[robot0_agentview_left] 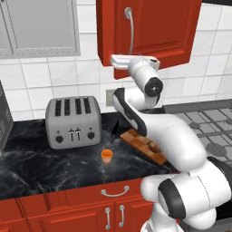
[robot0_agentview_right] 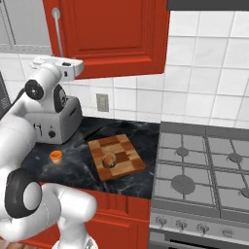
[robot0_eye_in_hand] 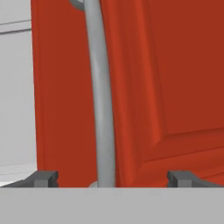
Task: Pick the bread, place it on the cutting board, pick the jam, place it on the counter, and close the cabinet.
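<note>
Nearest the hand camera, the slim curved silver handle (robot0_eye_in_hand: 103,109) of the red wall cabinet (robot0_eye_in_hand: 166,78) is seen running from top centre to the bottom of the frame. The two dark fingertips (robot0_eye_in_hand: 46,178) stand wide apart at lower left and lower right, with the handle between them and nothing clamped; contact with the handle cannot be judged.

In the left base view the gripper (robot0_agentview_left: 118,60) is held at the lower edge of the red door, upper centre of the frame, just below the handle's foot. The door's lower edge is seen tilted out from the white tiled wall (robot0_agentview_left: 54,77) there, so it looks ajar.

Lower in that frame, the black marble-look counter (robot0_agentview_left: 41,167) has open surface on the left and in front of the silver four-slot toaster (robot0_agentview_left: 72,121). The tiny orange jam jar (robot0_agentview_left: 106,156) stands alone on the counter at centre, apart from the toaster and from the checkered wooden cutting board (robot0_agentview_right: 116,156).

In the right base view the small round brown bread (robot0_agentview_right: 109,159) rests on the board, near its middle, and the board's right corner lies near the counter's edge beside the grey gas stove (robot0_agentview_right: 204,170).
</note>
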{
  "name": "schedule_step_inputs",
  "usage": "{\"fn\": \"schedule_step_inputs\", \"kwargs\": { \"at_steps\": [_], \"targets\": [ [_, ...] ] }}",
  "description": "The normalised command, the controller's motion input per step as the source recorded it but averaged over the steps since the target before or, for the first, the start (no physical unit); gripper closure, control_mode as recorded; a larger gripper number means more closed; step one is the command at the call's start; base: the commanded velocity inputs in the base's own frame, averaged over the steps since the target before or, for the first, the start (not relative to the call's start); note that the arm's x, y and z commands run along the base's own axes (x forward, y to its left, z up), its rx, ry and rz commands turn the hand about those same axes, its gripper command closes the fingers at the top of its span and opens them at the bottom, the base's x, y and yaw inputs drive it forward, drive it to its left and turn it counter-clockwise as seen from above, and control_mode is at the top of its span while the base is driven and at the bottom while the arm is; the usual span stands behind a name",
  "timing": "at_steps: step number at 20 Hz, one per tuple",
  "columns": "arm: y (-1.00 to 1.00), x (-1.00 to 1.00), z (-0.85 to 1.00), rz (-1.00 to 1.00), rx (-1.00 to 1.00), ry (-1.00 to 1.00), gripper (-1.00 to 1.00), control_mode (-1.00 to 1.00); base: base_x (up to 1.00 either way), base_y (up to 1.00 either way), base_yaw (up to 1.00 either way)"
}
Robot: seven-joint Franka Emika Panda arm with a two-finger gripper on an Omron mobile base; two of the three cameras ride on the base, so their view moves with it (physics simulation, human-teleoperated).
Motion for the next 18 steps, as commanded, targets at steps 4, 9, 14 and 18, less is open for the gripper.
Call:
{"fn": "schedule_step_inputs", "kwargs": {
  "at_steps": [4, 9, 14, 18],
  "targets": [
    [0.15, 0.26, 0.0, -0.07, 0.0, 0.0, -1.0, -1.0, 0.0, 0.0, 0.0],
    [0.13, 0.29, 0.0, -0.05, 0.0, 0.0, -1.0, -1.0, 0.0, 0.0, 0.0],
    [0.06, 0.33, 0.0, -0.02, 0.0, 0.0, -1.0, -1.0, 0.0, 0.0, 0.0],
    [0.01, 0.32, 0.0, 0.0, 0.0, 0.0, -1.0, -1.0, 0.0, 0.0, 0.0]
  ]
}}
